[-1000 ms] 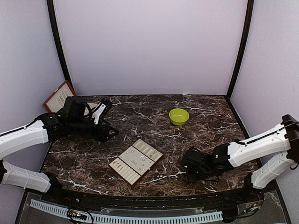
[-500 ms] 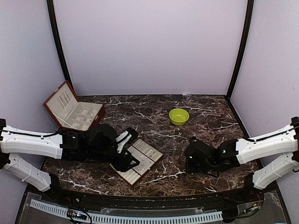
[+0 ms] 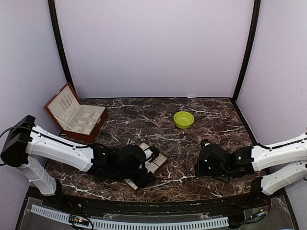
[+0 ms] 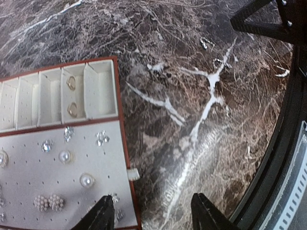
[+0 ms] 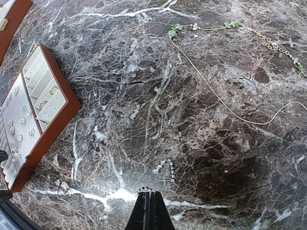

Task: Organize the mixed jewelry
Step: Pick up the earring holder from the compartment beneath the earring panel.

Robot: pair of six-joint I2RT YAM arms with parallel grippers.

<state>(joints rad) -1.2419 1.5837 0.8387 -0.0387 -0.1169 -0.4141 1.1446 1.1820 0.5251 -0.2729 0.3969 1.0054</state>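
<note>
No legible txt, labels, brands or nos. in any view. Inner face of the open box lid (image 3: 61,101) at far left has faint dark lines, poss. print, but too small to read.

Both arms wear smooth white shells on their long links, the left arm (image 3: 57,148) and the right arm (image 3: 278,155) alike, with black housings at the joints and wrists (the left one's shoulder (image 3: 17,141) is a boxy black block). A thin black cable (image 3: 52,139) runs along the left arm's white link, another along the right, and small green lights (image 3: 205,160) glow on the right wrist housing. The left claw (image 4: 153,218) has two black, tapered fingers; the right claw (image 5: 150,211) is the same matte black.
</note>
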